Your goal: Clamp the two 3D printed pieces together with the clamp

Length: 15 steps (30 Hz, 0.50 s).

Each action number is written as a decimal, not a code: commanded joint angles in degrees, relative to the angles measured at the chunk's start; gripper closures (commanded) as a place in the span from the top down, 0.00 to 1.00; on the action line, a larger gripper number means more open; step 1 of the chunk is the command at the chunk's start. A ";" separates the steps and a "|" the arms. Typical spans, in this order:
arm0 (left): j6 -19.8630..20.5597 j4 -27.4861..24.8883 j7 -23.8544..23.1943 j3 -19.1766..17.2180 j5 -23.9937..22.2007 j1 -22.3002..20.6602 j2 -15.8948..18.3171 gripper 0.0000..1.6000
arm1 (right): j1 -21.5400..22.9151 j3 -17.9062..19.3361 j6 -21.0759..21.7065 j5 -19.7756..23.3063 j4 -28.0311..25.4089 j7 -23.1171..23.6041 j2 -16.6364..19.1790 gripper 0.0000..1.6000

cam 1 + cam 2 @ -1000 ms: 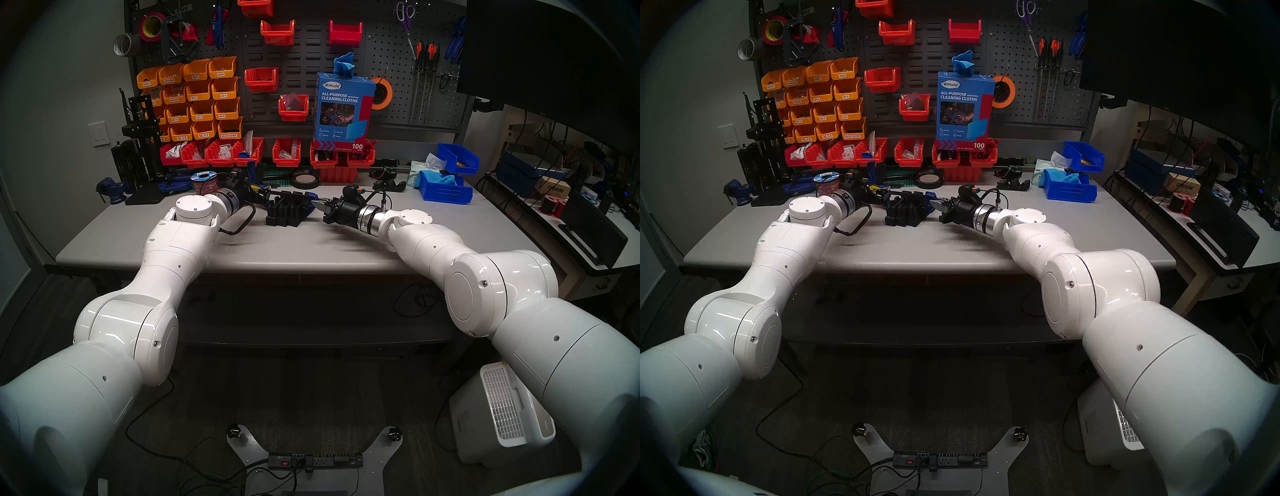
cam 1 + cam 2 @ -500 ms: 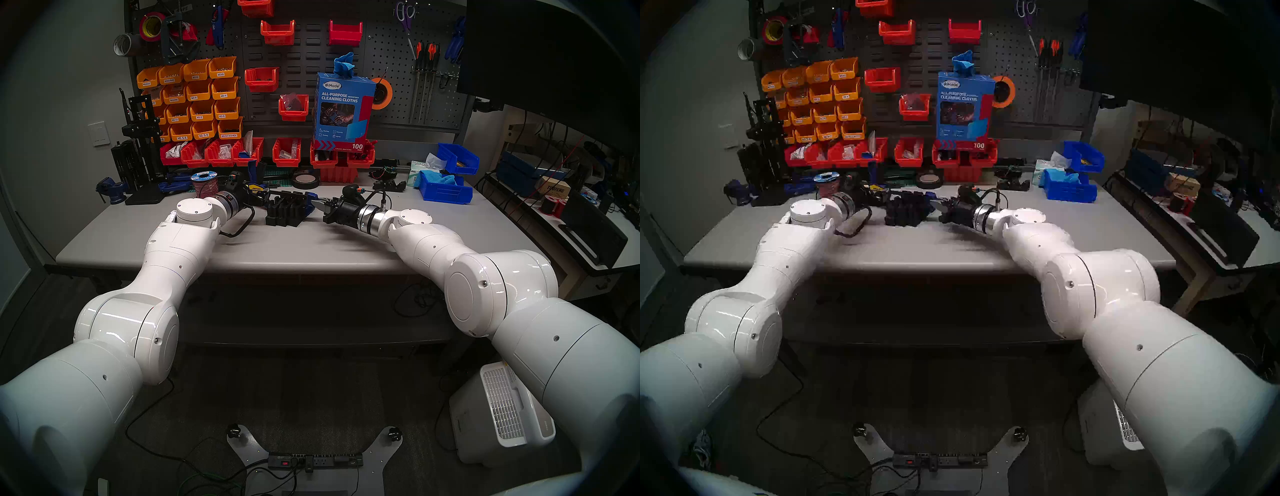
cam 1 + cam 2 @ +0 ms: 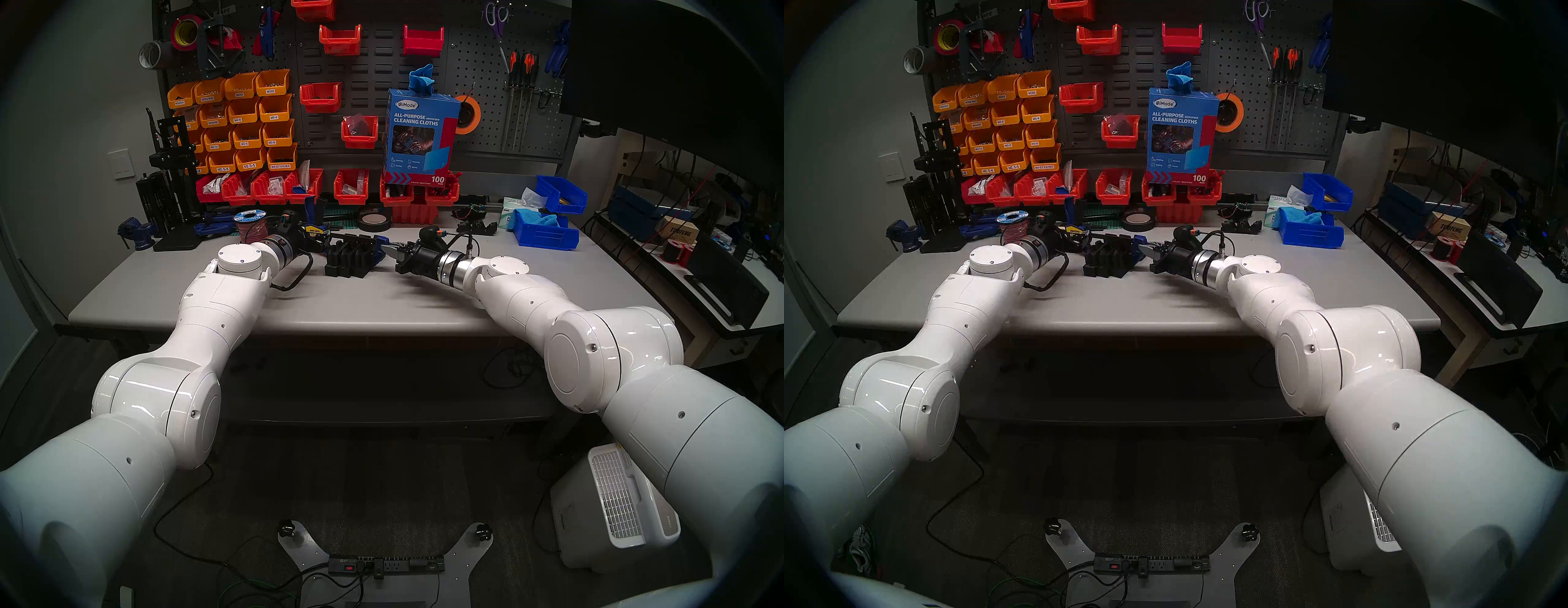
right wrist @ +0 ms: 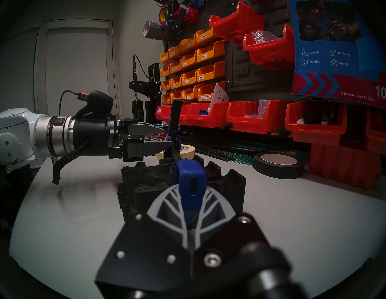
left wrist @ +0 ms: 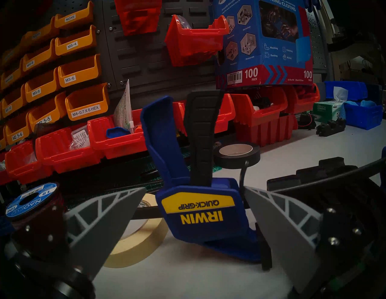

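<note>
The two black 3D printed pieces (image 3: 350, 260) (image 4: 146, 188) sit side by side mid-table. The blue clamp (image 5: 198, 213) spans them: its black bar runs over their tops and its handle stands upright. My left gripper (image 5: 194, 188) (image 4: 168, 137) is open, one grey finger on each side of the clamp's labelled body, with small gaps showing. My right gripper (image 4: 191, 194) (image 3: 388, 250) is shut on the clamp's blue end jaw (image 4: 190, 181), on the pieces' right side.
A black tape roll (image 3: 373, 221) lies behind the pieces. Masking tape (image 5: 135, 236) and a wire spool (image 3: 250, 225) lie near the left gripper. Red bins (image 3: 352, 187) line the back, blue bins (image 3: 545, 231) stand at the right, and a blue vise (image 3: 138, 233) at the far left.
My left arm has barely moved, and the clamp's yellow label still shows in the head view. Both grippers keep their states and the right arm is still.
</note>
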 commanded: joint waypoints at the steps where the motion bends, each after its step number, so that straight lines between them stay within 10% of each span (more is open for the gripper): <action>1: -1.42 -0.96 0.18 -0.27 0.11 -3.96 0.36 1.00 | 2.25 0.16 -0.24 0.15 -1.67 -0.06 -0.02 0.00; 15: -2.03 -0.45 -0.19 -0.10 0.12 -4.96 0.24 1.00 | 2.24 0.21 -0.25 0.15 -1.66 -0.04 -0.04 0.00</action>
